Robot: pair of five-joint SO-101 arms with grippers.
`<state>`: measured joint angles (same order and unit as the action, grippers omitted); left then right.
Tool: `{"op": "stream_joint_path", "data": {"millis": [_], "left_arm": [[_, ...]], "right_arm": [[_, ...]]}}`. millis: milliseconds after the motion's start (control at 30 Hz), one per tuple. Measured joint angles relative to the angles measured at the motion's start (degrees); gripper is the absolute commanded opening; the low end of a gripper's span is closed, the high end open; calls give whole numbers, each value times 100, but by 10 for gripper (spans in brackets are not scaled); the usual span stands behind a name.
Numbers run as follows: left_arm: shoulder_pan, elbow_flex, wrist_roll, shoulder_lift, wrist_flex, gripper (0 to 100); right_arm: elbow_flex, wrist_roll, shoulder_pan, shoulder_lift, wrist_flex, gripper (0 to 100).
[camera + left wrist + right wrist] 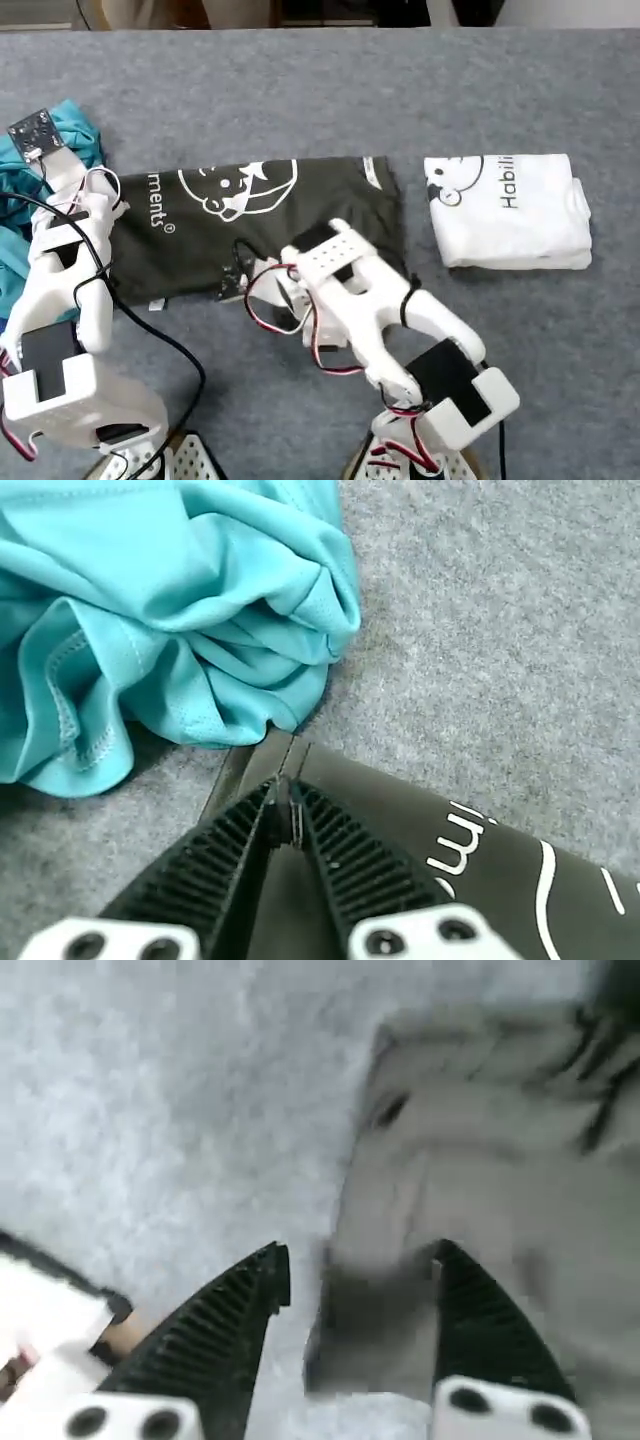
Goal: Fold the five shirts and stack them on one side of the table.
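A dark shirt (260, 220) with white print lies partly folded in the middle of the grey table. My left gripper (112, 195) sits at its left edge. In the left wrist view the gripper (283, 805) is shut, pinching a fold of the dark shirt (480, 880). My right gripper (235, 272) stands open over the shirt's near edge. In the right wrist view the gripper (360, 1260) straddles the hem of the dark shirt (500, 1160). A crumpled teal shirt (60, 150) lies at the far left, its folds (180, 610) just beyond my left gripper. A folded white shirt (510, 210) rests at the right.
Grey felt-like table surface (300, 90) stretches behind the shirts. Both arm bases stand at the near edge, with loose cables (180, 360) between them. A strip of bare surface separates the dark shirt from the white one.
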<state>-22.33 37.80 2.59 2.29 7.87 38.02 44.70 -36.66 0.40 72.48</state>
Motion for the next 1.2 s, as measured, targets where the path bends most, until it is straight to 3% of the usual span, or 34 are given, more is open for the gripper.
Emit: {"op": "stream_joint_path", "data": {"millis": [400, 667, 967, 1200], "left_arm": [[0, 0, 0, 0, 0, 20], [0, 0, 0, 0, 0, 20], [0, 0, 0, 0, 0, 20], [0, 0, 0, 0, 0, 20]], "right_arm": [[-114, -176, -18, 448, -484, 223], [-185, -193, 44, 457, -774, 4], [-554, -193, 545, 738, -782, 2], [-1618, -193, 818, 774, 343, 2]]}}
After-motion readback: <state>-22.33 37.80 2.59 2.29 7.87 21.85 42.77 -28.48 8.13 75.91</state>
